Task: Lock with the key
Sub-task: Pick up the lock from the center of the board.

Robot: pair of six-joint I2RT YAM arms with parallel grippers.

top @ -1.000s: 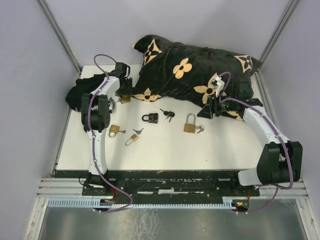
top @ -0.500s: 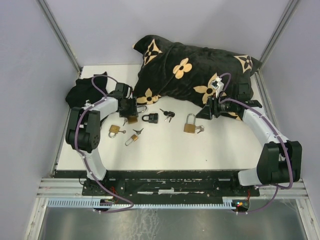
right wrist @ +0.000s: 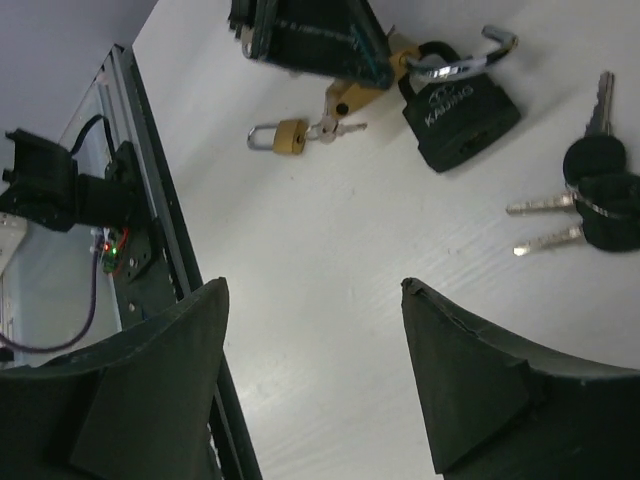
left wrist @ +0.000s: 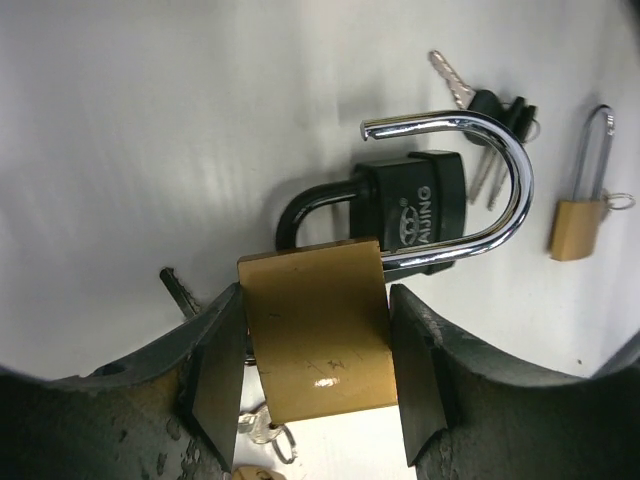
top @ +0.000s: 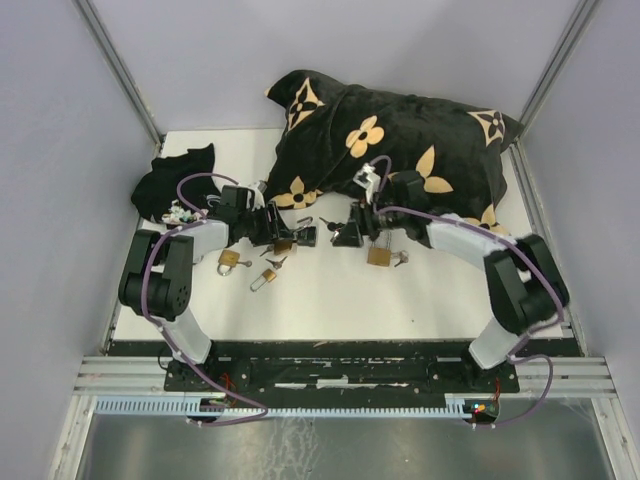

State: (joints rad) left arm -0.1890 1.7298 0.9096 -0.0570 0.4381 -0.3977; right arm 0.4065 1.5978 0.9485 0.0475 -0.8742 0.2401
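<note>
Brass padlock sits gripped in the left pincer — shackle open.

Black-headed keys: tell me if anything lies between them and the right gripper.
Nothing visible does: only bare table separates the open right gripper from the black-headed keys; the black padlock lies farther off.

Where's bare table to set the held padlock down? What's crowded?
Free: the near strip of table between the small padlocks and the front edge; a small patch between black cloth and pillow. Crowded: mid-table, where left gripper with its brass padlock, open right gripper, black padlock and keys bunch.
</note>
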